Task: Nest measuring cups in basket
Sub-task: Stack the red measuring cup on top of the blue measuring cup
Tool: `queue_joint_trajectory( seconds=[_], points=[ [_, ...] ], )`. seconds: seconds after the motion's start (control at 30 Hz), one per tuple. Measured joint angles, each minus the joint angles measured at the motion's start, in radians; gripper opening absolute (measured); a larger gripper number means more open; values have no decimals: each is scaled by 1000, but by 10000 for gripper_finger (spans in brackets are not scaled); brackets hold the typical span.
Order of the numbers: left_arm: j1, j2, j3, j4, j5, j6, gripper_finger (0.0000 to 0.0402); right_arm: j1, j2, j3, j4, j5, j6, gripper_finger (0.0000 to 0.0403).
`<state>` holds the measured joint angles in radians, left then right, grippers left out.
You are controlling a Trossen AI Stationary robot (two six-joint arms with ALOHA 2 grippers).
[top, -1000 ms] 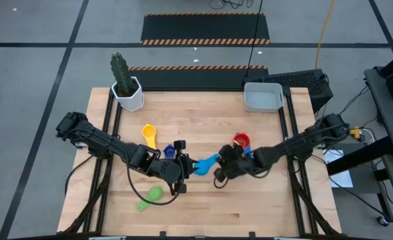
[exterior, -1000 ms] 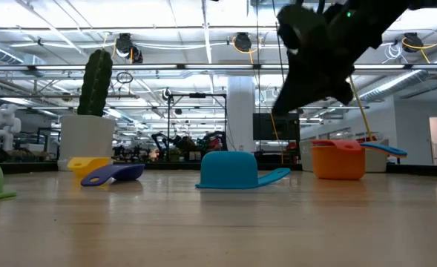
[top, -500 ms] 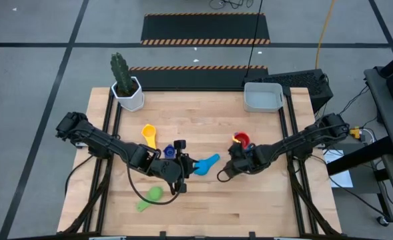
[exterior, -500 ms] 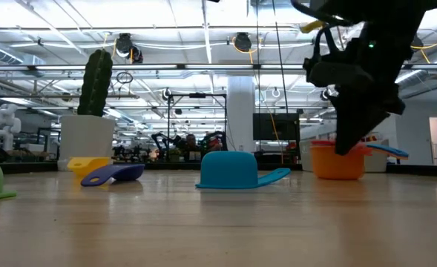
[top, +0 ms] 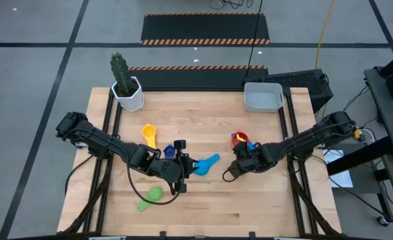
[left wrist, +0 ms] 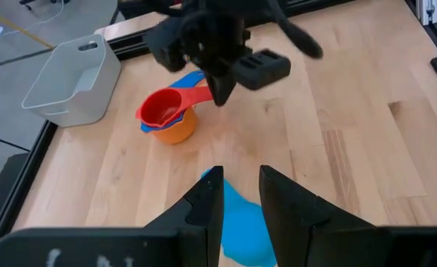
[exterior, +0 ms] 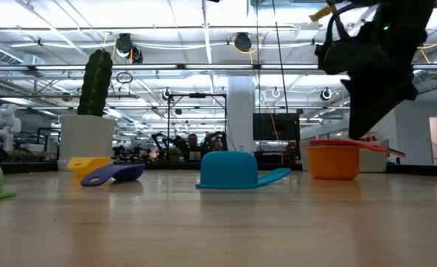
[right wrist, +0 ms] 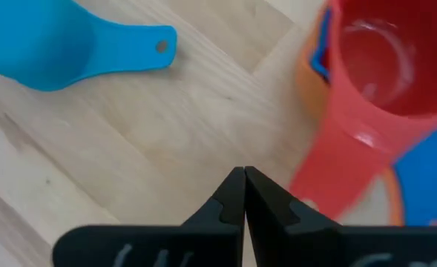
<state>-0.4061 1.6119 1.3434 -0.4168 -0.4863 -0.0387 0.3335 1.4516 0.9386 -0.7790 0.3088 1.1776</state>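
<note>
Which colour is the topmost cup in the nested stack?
Red; the left wrist view shows it best.

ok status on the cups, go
Right gripper shut, empty, beside the red cup stacked on orange. Left gripper part open over the light blue cup, not gripping. Basket empty, nothing in the way.

Seven measuring cups: one yellow (top: pixel 148 134), one dark blue (top: pixel 169 152), one green (top: pixel 153 195), one red (left wrist: pixel 161 110), one orange (exterior: pixel 334 162), two light blue (top: pixel 206 163) (left wrist: pixel 191 78). One grey basket (top: pixel 263 97). One potted cactus (top: pixel 123 81). Two grippers (top: pixel 185 167) (top: pixel 237 171).
</note>
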Motion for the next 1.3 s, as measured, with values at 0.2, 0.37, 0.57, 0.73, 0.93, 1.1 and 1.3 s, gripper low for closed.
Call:
queue_joint_trajectory(
  seconds=[0.2, 0.37, 0.57, 0.73, 0.93, 1.1, 1.3],
  points=[
    [1, 0, 0, 1, 16, 1, 90, 46, -76, 0, -54, 17, 31, 1],
    [1, 0, 0, 9, 16, 1, 90, 84, -92, 0, -1, 92, 18, 22],
    [1, 0, 0, 26, 18, 1, 90, 63, -6, -1, 56, 82, 2, 38],
    [1, 0, 0, 26, 18, 1, 90, 15, 67, -1, 50, 13, -38, 28],
    [1, 0, 0, 16, 18, 2, 90, -1, 61, -1, -74, 2, 9, 7],
    [1, 0, 0, 9, 18, 8, 90, 9, 52, -1, -167, 2, 51, 1],
    [1, 0, 0, 0, 18, 7, 90, 23, 28, -1, -251, 1, 93, 0]
  ],
)
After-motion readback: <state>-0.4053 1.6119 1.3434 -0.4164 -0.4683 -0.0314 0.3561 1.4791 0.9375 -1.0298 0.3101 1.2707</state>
